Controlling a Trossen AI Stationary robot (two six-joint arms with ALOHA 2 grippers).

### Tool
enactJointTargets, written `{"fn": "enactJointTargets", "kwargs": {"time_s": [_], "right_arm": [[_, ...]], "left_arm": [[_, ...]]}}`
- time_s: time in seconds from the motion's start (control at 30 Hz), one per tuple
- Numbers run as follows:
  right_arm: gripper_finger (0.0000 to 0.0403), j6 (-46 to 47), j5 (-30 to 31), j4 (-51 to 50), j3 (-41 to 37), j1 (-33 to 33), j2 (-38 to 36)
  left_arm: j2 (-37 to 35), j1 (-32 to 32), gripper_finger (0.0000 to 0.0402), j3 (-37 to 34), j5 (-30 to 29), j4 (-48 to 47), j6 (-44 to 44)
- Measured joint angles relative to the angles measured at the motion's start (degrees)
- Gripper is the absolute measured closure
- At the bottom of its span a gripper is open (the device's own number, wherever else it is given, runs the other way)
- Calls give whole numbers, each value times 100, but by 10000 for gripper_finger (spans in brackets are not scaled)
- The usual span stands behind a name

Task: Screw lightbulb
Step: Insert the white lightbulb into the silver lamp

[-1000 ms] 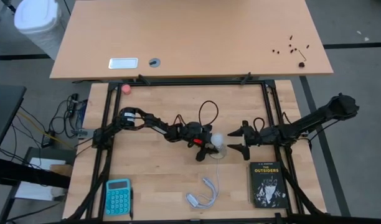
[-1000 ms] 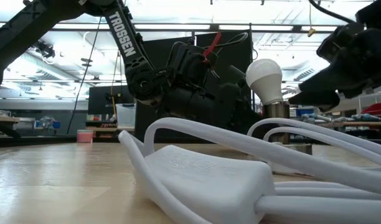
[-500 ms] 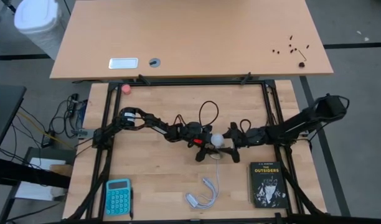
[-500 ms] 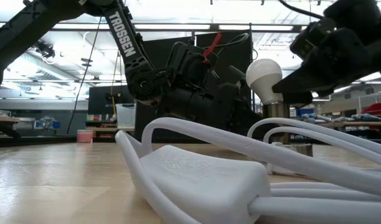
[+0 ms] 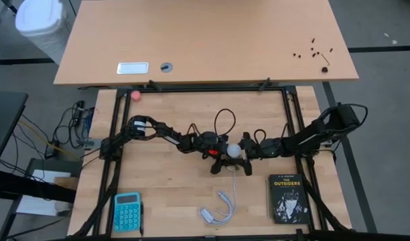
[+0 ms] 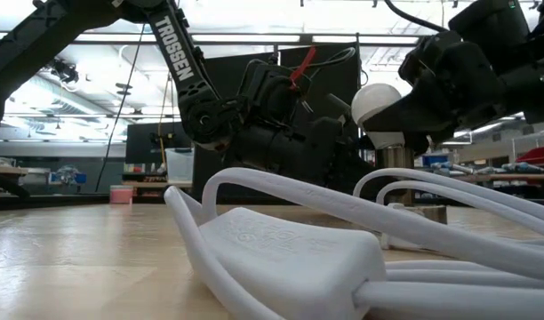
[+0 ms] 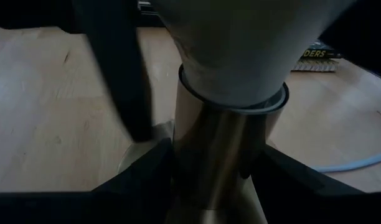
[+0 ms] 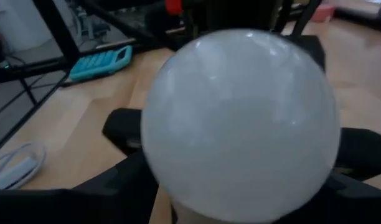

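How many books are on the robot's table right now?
1: a black book lies flat near the table's front right corner, beside the right arm's frame post. None seem hidden.

There is one small white round lightbulb (image 5: pixel 232 151). It sits in one shiny metal tube socket (image 7: pixel 216 165). There are two dark robot arms, the left gripper (image 5: pixel 218 152) and the right gripper (image 5: pixel 248 148), and each has two fingers. On the wooden table (image 5: pixel 171 187) there is one black book (image 5: pixel 287 198), one light blue calculator (image 5: pixel 126 211), one white looped cord with a switch (image 5: pixel 218 209), and one small pink cylinder (image 5: pixel 135 96). One white bin (image 5: pixel 39 21) stands on the floor.
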Motion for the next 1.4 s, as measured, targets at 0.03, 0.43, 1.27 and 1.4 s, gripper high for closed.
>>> {"fn": "enactJointTargets", "kwargs": {"time_s": [0.03,0.43,1.27,1.4], "right_arm": [[138,-1,59,19,0,16,39],[232,-5,601,26,-163,260,-108],[235,11,2209,-985,94,275,-105],[233,62,2025,-1042,103,189,-112]], "left_arm": [[0,2,198,1,-14,-22,0],[-4,-4,198,1,-478,-58,-188],[9,-122,198,-10,-2337,194,-828],[9,-125,198,-10,-2440,195,-958]]}}
